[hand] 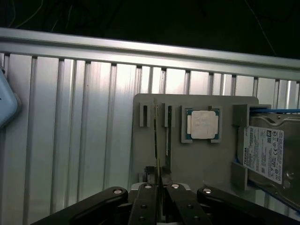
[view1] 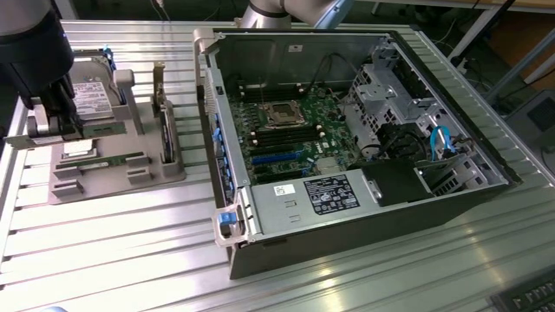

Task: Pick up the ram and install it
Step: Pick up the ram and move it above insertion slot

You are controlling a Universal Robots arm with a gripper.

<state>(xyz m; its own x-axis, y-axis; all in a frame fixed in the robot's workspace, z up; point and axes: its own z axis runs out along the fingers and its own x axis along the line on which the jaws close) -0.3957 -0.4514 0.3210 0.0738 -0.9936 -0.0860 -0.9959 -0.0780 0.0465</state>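
Observation:
The ram (view1: 104, 129) is a thin green stick, and my gripper (view1: 62, 131) is shut on the middle of it at the exterior view's left, just above the grey parts tray (view1: 113, 188). In the wrist view the ram (hand: 155, 136) shows edge-on as a dark thin line running out from between the fingers of my gripper (hand: 159, 187), over the tray's slotted holder (hand: 161, 115). The open computer case (view1: 451, 188) lies to the exterior view's right, its motherboard memory slots (view1: 277, 137) facing up.
On the tray sit a square silver processor (hand: 204, 124), a hard drive (hand: 265, 150) and an upright dark expansion card (view1: 162, 123). Another green strip (view1: 108, 160) lies in a tray holder. Everything rests on a ribbed aluminium table (view1: 130, 240).

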